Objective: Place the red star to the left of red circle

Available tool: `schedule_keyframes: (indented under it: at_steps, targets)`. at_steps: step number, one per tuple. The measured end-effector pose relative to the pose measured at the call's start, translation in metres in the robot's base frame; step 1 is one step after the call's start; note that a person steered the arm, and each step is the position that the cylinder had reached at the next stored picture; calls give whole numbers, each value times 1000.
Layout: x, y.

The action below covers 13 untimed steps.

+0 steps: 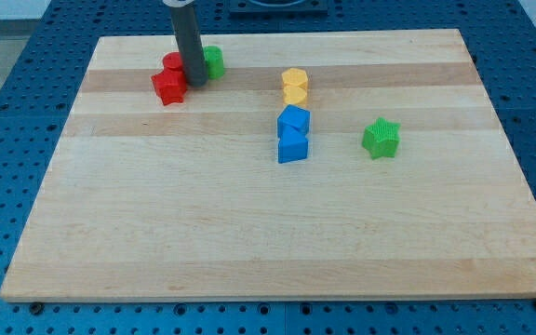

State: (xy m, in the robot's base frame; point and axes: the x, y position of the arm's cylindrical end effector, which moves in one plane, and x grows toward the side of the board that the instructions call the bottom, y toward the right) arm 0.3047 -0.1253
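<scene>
The red star [167, 87] lies near the board's top left corner. The red circle [173, 63] sits just above it and is partly hidden by my rod. My tip [194, 85] rests on the board right beside the red star's right side, below and to the right of the red circle. A green block [214, 61] of unclear shape sits directly right of the rod.
Two yellow blocks [294, 86] are stacked close together near the top middle. Two blue blocks [293, 134] sit just below them. A green star [381, 138] lies to their right. The wooden board [268, 233] ends in blue pegboard on all sides.
</scene>
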Motion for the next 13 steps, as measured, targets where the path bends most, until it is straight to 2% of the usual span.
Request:
schedule_keyframes:
  at_steps: [2, 3, 4, 8, 13]
  targets:
    - [52, -5]
    - [68, -29]
    - [62, -46]
    - [12, -50]
    - [-27, -75]
